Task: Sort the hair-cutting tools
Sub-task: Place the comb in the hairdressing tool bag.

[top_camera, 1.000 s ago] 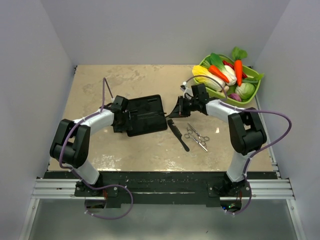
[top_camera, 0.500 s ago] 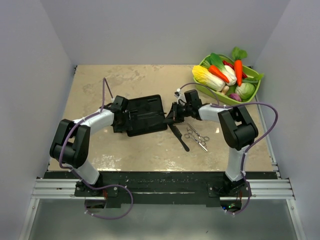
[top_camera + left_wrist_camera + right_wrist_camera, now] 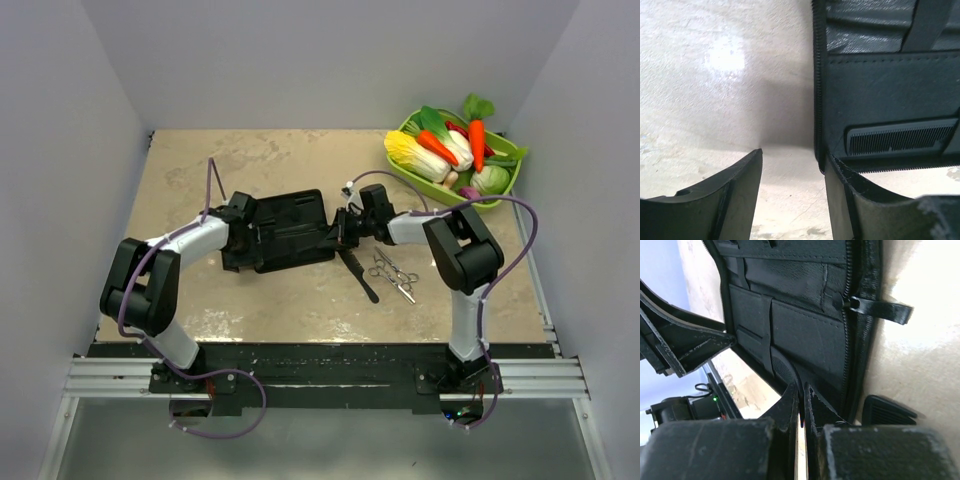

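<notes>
Right gripper, shifted left to centre of beige table, pinches slim black straight comb into pocket of flat black case; left gripper, half-open and empty, straddles case edge, likely steadying it.

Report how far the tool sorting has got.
Done: one comb sits in a pocket of the open case. In hand: the right gripper is shut at the case's edge; the left gripper, open, straddles the opposite edge. Left: the other comb and the scissors lie on the table.
</notes>
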You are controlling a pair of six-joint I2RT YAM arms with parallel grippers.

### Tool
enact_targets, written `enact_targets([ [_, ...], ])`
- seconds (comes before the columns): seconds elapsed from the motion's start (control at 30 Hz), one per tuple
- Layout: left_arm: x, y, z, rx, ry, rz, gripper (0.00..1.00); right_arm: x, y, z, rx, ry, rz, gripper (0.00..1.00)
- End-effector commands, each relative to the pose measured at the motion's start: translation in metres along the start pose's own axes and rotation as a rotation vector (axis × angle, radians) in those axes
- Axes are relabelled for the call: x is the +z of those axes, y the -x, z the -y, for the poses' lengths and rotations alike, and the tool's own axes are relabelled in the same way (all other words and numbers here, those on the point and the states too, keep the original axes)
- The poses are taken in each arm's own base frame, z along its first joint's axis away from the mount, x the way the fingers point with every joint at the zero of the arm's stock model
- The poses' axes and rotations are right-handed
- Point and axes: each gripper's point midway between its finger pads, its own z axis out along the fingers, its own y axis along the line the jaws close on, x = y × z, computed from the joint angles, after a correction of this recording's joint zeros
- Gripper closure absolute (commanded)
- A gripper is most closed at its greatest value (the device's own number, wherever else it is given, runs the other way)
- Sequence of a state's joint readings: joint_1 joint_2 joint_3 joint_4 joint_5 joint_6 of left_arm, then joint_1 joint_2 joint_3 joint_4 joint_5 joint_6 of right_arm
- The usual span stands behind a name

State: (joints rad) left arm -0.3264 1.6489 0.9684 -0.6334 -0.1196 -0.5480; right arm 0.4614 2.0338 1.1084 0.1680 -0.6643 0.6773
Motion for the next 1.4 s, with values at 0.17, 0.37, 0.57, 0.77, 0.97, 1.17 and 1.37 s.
enact_targets([
  [0.17,-0.008,-0.031,-0.036,0.076,0.164,-0.139,0.43,0.015,0.002,0.023,0.006,-0.096,0.047,1.0],
  [0.37,-0.007,-0.029,-0.032,0.074,0.152,-0.136,0.43,0.02,-0.008,0.026,0.01,-0.119,0.028,1.0],
  [0.57,-0.006,-0.029,-0.032,0.073,0.147,-0.137,0.43,0.017,-0.013,0.028,0.006,-0.155,0.022,1.0],
  [0.77,-0.005,-0.03,-0.031,0.07,0.14,-0.133,0.43,0.005,-0.015,0.029,-0.014,-0.202,0.016,0.62],
  [0.97,-0.004,-0.033,-0.031,0.062,0.131,-0.13,0.43,-0.014,-0.013,0.029,-0.054,-0.274,0.021,0.44],
  [1.17,-0.004,-0.031,-0.029,0.052,0.121,-0.117,0.43,-0.041,0.002,0.031,-0.112,-0.368,0.051,0.41],
  [1.37,-0.008,-0.024,-0.024,0.041,0.099,-0.087,0.43,-0.079,0.022,0.008,-0.199,-0.427,0.102,0.4],
])
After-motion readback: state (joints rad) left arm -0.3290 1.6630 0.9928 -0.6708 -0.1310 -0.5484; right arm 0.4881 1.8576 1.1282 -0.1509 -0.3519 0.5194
